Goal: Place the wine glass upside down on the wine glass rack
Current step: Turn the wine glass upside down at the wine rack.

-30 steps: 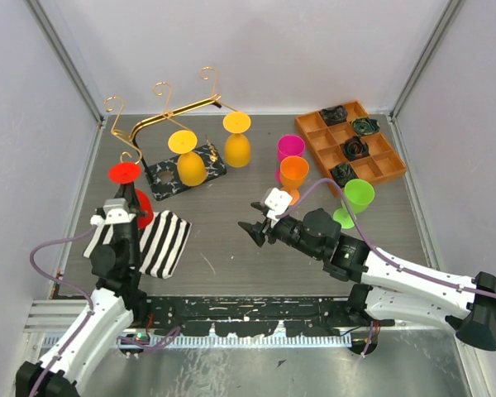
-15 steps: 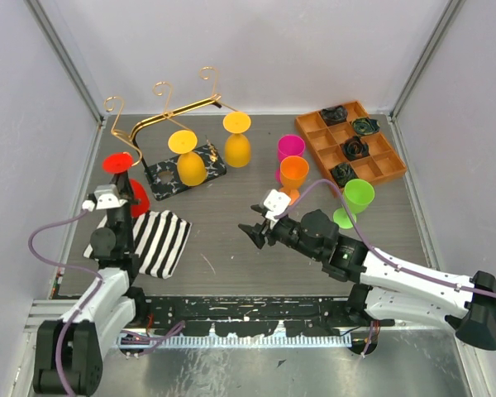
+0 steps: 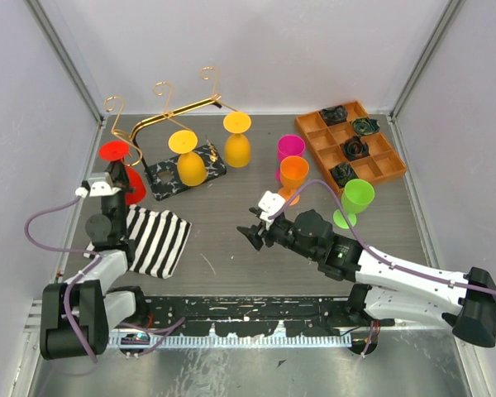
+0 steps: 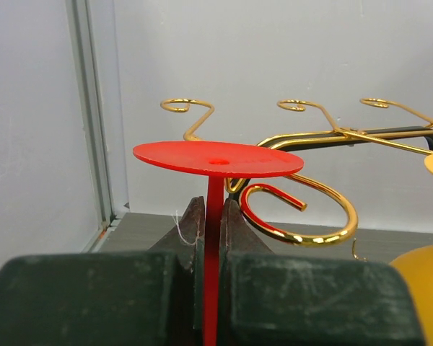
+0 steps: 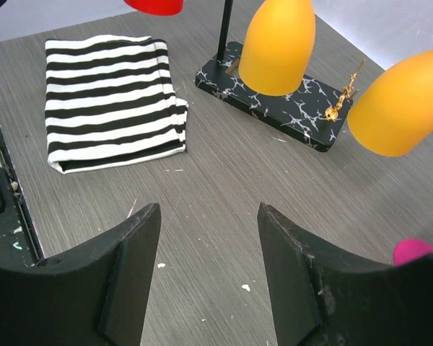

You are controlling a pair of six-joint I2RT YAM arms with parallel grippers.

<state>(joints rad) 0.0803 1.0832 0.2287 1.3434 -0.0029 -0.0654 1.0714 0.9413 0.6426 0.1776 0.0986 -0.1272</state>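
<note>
- At the rack's (image 3: 169,114) left end, your left gripper (image 3: 116,178) is pinching the red glass (image 3: 113,150) by its stem, fingers pressed against it on both sides.
- The red glass is upside down, with its flat round foot on top and level, a thin straight stem under it and the bowl at the bottom.
- In the left wrist view its foot sits in front of the rack's big lower curl. You cannot tell there whether the two touch.
- You have six glasses in all: one red, two yellow, one pink, one orange and one green.
- Both yellow glasses (image 3: 190,165) hang bowl-down from the rack, above or just beside its marbled base.
- The pink glass (image 3: 290,149), orange glass (image 3: 293,174) and green glass (image 3: 358,197) stand bowl-up on the table (image 3: 231,223), well to the right of the rack.
- There is one rack: a gold bar with curled hooks on a black-and-white base.
- One striped cloth (image 3: 157,240) lies folded just in front of the rack, beside your left arm.
- One tray (image 3: 317,131) sits far right of the rack, with four dark items in its compartments.
- Your right gripper (image 3: 252,234) is in front of the rack, right of the cloth, with its fingers spread wide and nothing between them.
</note>
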